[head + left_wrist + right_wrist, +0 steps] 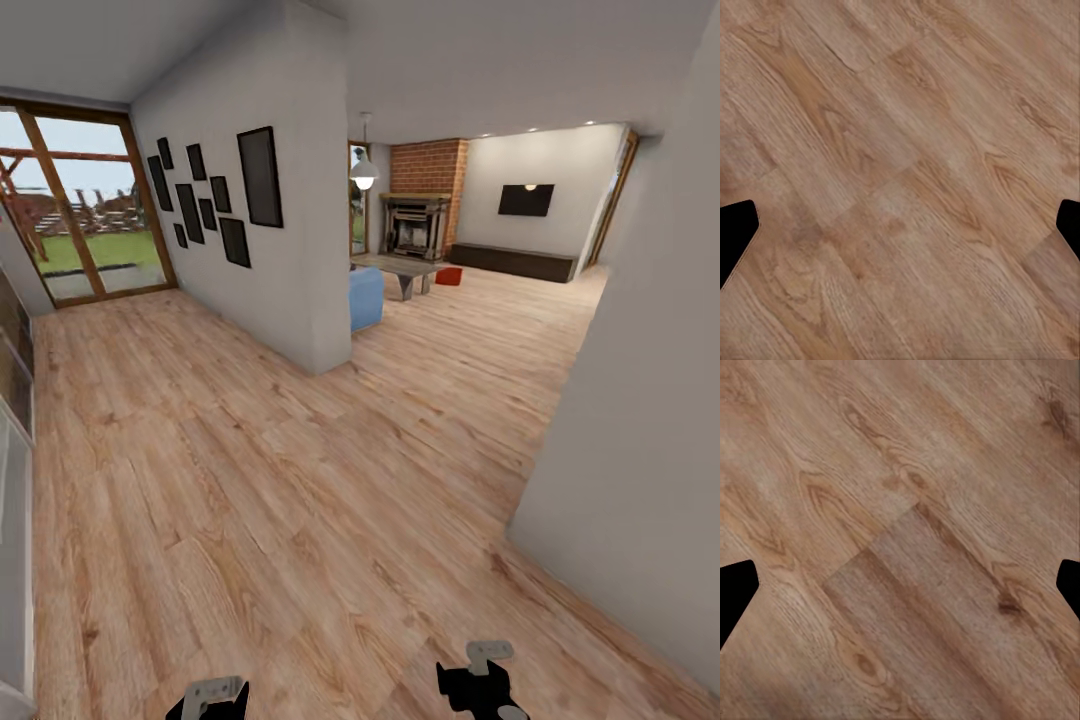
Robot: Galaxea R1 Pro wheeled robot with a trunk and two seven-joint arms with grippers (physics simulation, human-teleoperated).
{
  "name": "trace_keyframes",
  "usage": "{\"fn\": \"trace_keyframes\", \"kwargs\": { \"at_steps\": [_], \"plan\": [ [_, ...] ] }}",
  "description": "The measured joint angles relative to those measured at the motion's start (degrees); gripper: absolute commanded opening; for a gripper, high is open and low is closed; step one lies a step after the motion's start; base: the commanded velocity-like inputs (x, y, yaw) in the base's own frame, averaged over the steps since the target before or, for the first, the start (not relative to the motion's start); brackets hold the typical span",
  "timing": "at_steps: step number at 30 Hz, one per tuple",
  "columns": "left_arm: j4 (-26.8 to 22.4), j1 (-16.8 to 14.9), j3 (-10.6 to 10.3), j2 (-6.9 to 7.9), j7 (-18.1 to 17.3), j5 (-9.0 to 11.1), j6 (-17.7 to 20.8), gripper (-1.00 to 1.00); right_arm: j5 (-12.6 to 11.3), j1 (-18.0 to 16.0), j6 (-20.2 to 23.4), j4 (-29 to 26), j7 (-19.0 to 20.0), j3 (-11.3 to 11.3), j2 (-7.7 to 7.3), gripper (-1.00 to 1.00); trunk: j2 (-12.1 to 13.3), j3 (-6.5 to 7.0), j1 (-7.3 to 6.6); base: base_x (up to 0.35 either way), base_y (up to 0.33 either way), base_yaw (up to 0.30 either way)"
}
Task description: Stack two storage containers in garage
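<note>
One red-orange storage container (448, 275) sits far off on the wood floor of the living room (530, 290), beside a low table (405, 270) and in front of the brick fireplace (418, 225). My left gripper (218, 692) and right gripper (487, 672) hang low at the near edge of the head view, far from the container. In the wrist views the left gripper (900, 232) and right gripper (900, 592) have dark fingertips (735, 232) (735, 592) spread wide over bare wood planks, holding nothing. The garage and its floor are out of view.
A white partition wall (290, 230) with black picture frames stands ahead on the left. Another white wall (640, 420) juts in close on the right. The hallway between them leads past a blue sofa (365, 298) to the wall TV (526, 200). Glass doors (90, 215) are far left.
</note>
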Motion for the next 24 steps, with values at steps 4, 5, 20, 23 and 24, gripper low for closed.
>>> {"fn": "trace_keyframes", "kwargs": {
  "at_steps": [4, 5, 20, 23, 24],
  "plan": [
    [0.00, 0.00, 0.00, 0.00, 0.00, -0.01, 0.00, 1.00, -0.02, 0.00, 0.00, 0.00, 0.00, 0.00, 0.00, 1.00, 0.00, 0.00, 0.00, 0.347, 0.000, 0.279],
    [0.00, 0.00, 0.00, 0.00, 0.00, -0.02, 0.00, 1.00, 0.03, 0.00, 0.00, 0.00, 0.00, 0.00, 0.00, 1.00, 0.00, 0.00, 0.00, 0.347, 0.000, 0.226],
    [0.02, -0.01, 0.00, 0.00, -0.01, 0.00, -0.01, 1.00, 0.04, 0.01, 0.00, -0.02, 0.08, 0.00, -0.01, 1.00, 0.00, 0.00, 0.00, 0.347, 0.000, 0.043],
    [0.02, -0.01, 0.00, 0.00, 0.00, 0.00, 0.01, 1.00, 0.04, 0.01, 0.00, -0.02, 0.08, 0.00, -0.01, 1.00, 0.00, 0.00, 0.00, 0.347, 0.000, 0.001],
    [0.02, -0.01, 0.00, 0.00, 0.00, 0.01, 0.00, 1.00, 0.05, 0.01, 0.00, -0.02, 0.08, 0.00, -0.01, 1.00, 0.00, 0.00, 0.00, 0.347, 0.000, 0.000]
  ]
}}
